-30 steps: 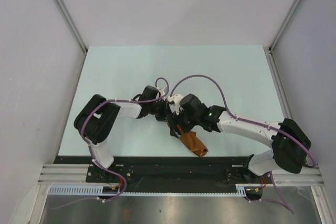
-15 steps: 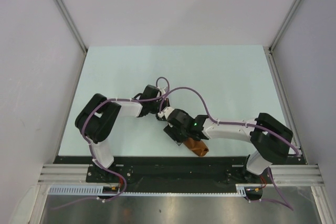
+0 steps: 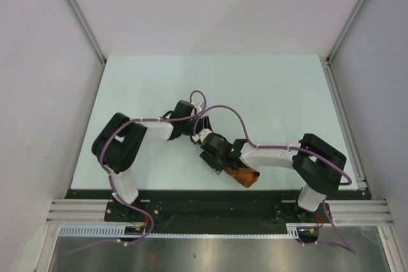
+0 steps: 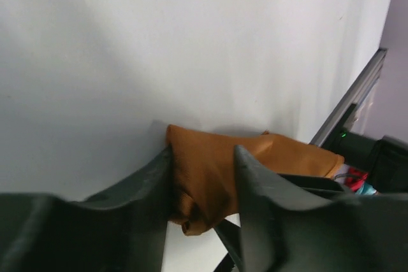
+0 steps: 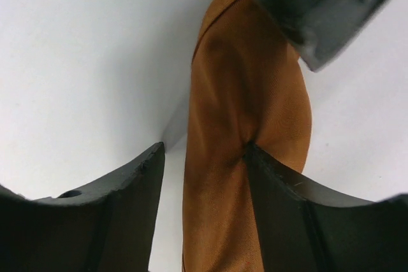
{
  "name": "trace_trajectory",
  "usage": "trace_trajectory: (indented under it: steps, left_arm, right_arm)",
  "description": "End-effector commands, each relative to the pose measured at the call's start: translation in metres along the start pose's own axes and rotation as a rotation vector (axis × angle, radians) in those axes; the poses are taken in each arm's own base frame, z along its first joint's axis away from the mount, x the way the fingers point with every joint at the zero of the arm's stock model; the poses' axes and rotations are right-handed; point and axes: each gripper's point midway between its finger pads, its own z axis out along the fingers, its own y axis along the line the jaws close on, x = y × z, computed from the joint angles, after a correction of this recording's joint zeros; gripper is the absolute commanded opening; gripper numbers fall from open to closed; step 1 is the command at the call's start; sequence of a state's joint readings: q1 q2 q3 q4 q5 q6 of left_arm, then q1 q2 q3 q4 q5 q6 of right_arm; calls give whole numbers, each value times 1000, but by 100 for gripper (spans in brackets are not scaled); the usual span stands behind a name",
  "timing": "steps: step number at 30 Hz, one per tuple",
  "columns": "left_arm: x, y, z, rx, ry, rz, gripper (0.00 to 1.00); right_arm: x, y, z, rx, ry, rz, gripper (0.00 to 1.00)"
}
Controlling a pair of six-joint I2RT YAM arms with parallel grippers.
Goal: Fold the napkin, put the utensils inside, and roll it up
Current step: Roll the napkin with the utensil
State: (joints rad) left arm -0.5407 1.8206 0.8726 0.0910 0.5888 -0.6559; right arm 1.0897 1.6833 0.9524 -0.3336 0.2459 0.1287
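The rust-orange napkin lies rolled into a narrow bundle near the table's front edge. It also shows in the left wrist view and the right wrist view. My left gripper is opening around the roll's far end, letting it go. My right gripper straddles the roll with its jaws apart: the right fingertip presses into the cloth, and the left one stands clear of it. The fork is hidden.
The pale table stretches away behind the arms. The black front rail runs just below the napkin roll. Grey walls and metal posts close in the sides.
My right arm has drawn in and dropped lower, bringing its gripper left and down over the roll. The visible end of the roll has shifted slightly right. My left arm has hardly moved.
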Motion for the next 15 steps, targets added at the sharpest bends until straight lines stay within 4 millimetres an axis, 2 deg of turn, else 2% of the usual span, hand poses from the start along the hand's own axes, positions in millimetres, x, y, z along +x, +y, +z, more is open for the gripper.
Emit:
trace_trajectory:
  steps: [1, 3, 6, 8, 10, 11, 12, 15]
  left_arm:
    - [-38, -15, -15, 38, -101, 32, 51]
    - [-52, -10, -27, 33, -142, 25, 56]
    - [-61, 0, -43, 15, -183, 15, 58]
    - [-67, 9, -53, -1, -210, 3, 59]
    - [-68, 11, -62, -4, -233, 4, 59]
    - [-69, 13, -67, -6, -248, 4, 60]
    - [-66, 15, -69, -12, -249, 0, 60]
    - [-62, 10, -75, 8, -262, 27, 63]
  right_arm:
    - [31, -18, 12, 20, 115, 74, 56]
    - [36, -18, 12, -37, 135, 115, 51]
    - [35, -12, 12, -142, 133, 175, 40]
    - [34, 0, 5, -263, 133, 212, 35]
    - [27, 0, 1, -326, 94, 248, 33]
    - [22, 9, -5, -405, 84, 266, 33]
    - [13, 6, -5, -433, 46, 293, 31]
    - [-5, 13, -13, -539, -8, 336, 30]
